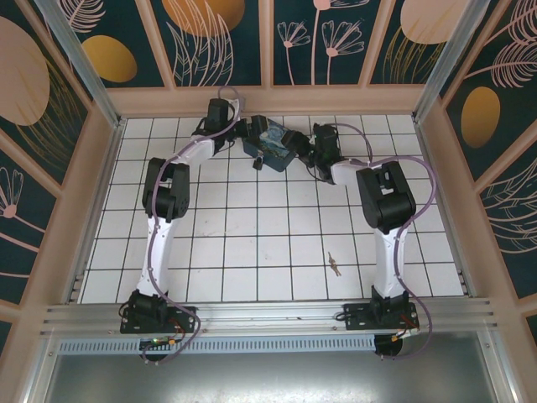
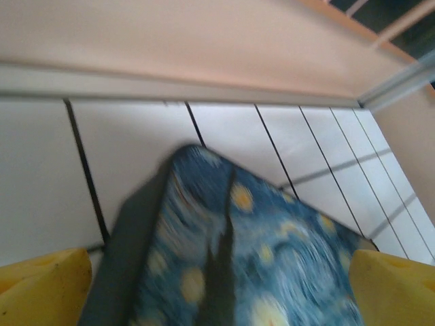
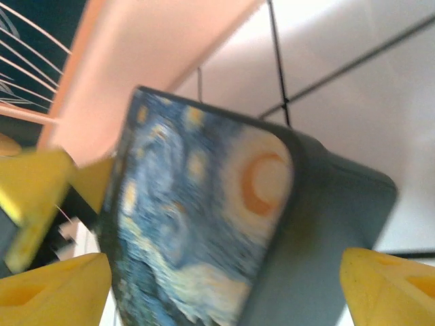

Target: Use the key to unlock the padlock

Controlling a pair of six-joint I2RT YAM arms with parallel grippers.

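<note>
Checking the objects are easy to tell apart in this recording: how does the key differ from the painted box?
Size: the key is tiny and slim; the box is much bigger and blocky.
Look: the key is plain metal; the box is painted in blue and yellow swirls.
Place: the key lies alone near the right arm's base; the box is at the far end, between the left gripper and right gripper.
Both are over the white tiles.
</note>
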